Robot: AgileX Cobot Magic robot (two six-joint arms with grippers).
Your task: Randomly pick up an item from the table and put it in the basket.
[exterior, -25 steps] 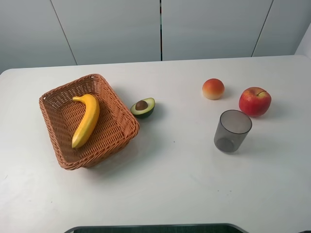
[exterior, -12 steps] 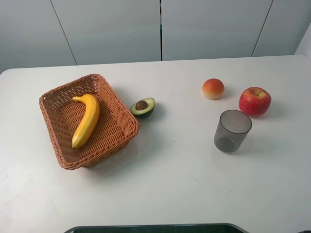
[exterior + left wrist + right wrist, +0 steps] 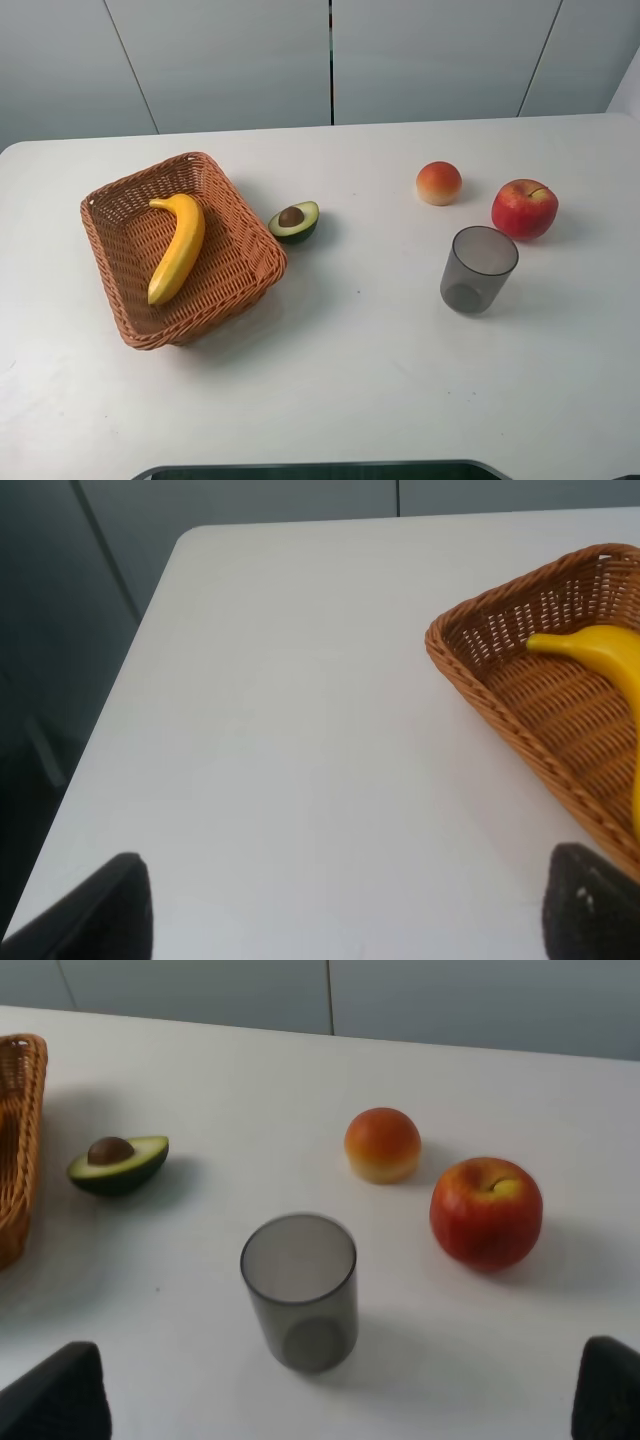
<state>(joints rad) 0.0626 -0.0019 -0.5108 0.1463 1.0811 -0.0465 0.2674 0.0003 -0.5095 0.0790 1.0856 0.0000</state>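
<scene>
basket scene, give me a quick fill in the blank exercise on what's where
1. The banana lies inside the ____.
2. The halved avocado sits on the table just outside the basket, its ____ facing up.
3. The grey cup stands upright and is ____ inside.
4. The fruit nearest the cup is the red ____.

Missing words: basket; pit; empty; apple

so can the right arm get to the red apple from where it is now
Probably yes. In the right wrist view the red apple sits alone on the table, apart from the grey cup and the small orange fruit. The right gripper is open, with nothing between its fingertips and the apple.
</scene>
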